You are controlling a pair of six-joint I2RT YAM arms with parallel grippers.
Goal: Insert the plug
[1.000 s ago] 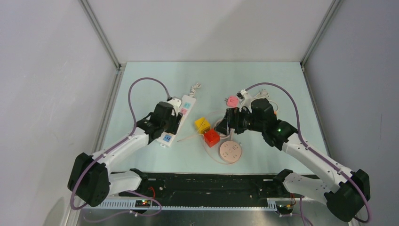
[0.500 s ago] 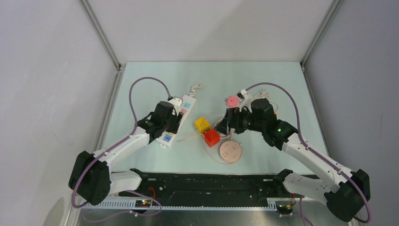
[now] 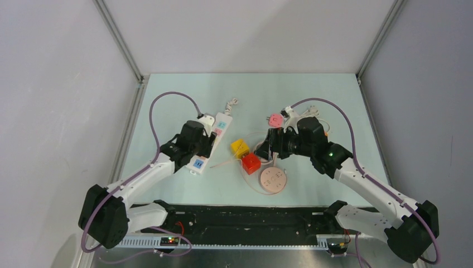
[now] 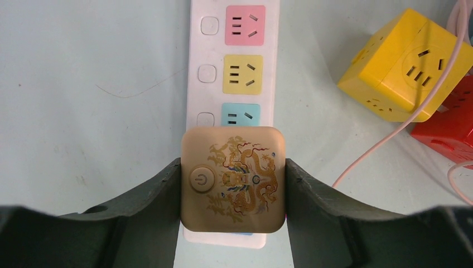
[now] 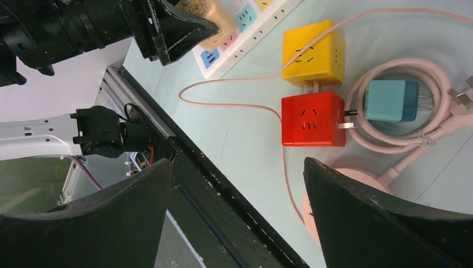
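Left wrist: with left gripper (image 4: 233,167) clamped on gold plug (image 4: 234,190), square over power strip (image 4: 202,61), press straight down; right gripper (image 5: 235,167) wide open, empty.

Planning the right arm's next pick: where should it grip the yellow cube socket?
Come from above onto the yellow cube socket, fingers on its two flat faces without prongs; the face toward the red cube carries prongs, and the pink cable runs close.
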